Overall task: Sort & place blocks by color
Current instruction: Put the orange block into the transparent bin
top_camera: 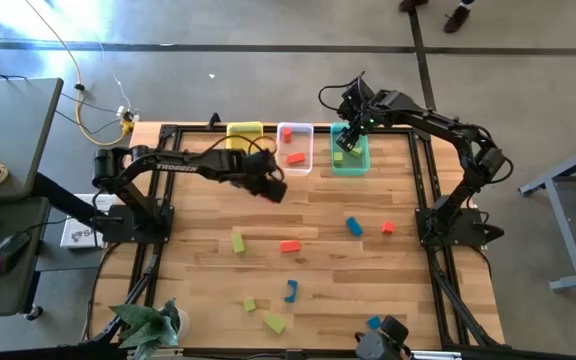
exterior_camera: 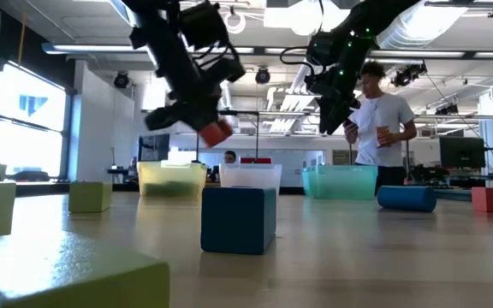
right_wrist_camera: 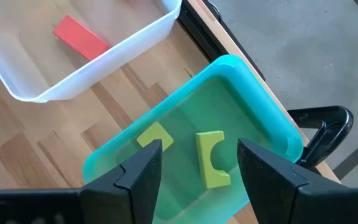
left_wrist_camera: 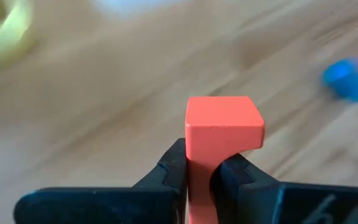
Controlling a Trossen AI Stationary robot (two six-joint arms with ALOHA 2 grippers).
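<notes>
Over the table (top_camera: 368, 300), carry toward the clear bin (top_camera: 295, 148) at its far edge and release only above it: the left gripper (left_wrist_camera: 199, 177), raised near mid-table, is clamped on a red-orange block (left_wrist_camera: 224, 124), while the right gripper (right_wrist_camera: 199, 163) hangs spread over the teal bin (right_wrist_camera: 263, 118).

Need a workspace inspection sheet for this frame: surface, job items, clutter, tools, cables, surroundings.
Surface: wooden table, loose blocks scattered on it.
Job's things: two red blocks in the clear bin; two green blocks in the teal bin; yellow bin contents not visible.
Clutter: plant at the table's near left corner.
Grippers: left tool shut on a red-orange block, raised above the table; right tool open over the teal bin, empty.
Cables: yellow and white cables on the floor past the table's left far corner.
Surroundings: person standing beyond the table; desk to the left.
</notes>
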